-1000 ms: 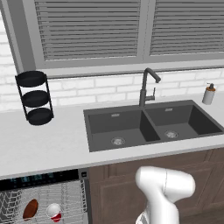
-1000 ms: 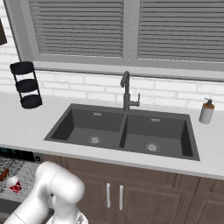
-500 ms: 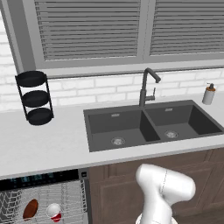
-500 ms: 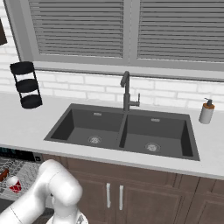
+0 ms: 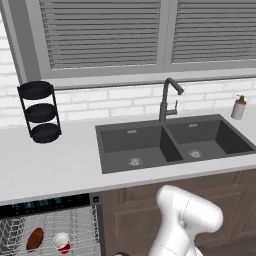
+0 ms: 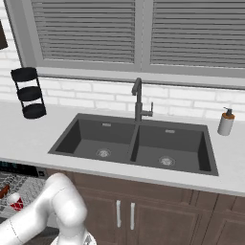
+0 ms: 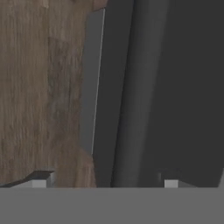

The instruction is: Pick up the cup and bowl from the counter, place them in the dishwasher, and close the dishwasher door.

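The dishwasher (image 5: 46, 205) stands open under the counter (image 5: 55, 167) at the lower left. In its grey wire rack (image 5: 77, 225) lie the red cup (image 5: 62, 242) and, just left of it, the brown bowl (image 5: 35, 238). The right base view shows the cup (image 6: 15, 201) and an edge of the bowl (image 6: 4, 191) at its left border. In the hand view, my gripper (image 7: 106, 183) is open over the dark grey dishwasher door (image 7: 188, 87). Its bar handle (image 7: 135, 87) runs between the two fingertips (image 7: 39, 181), which stand well apart.
The dark double sink (image 5: 165, 142) with its faucet (image 5: 167, 100) sits mid-counter. A black three-tier stand (image 5: 40, 112) is at the back left and a soap dispenser (image 5: 239, 107) at the back right. Brown cabinet doors (image 6: 143, 215) are below the sink. Wooden floor (image 7: 39, 87) lies beside the door.
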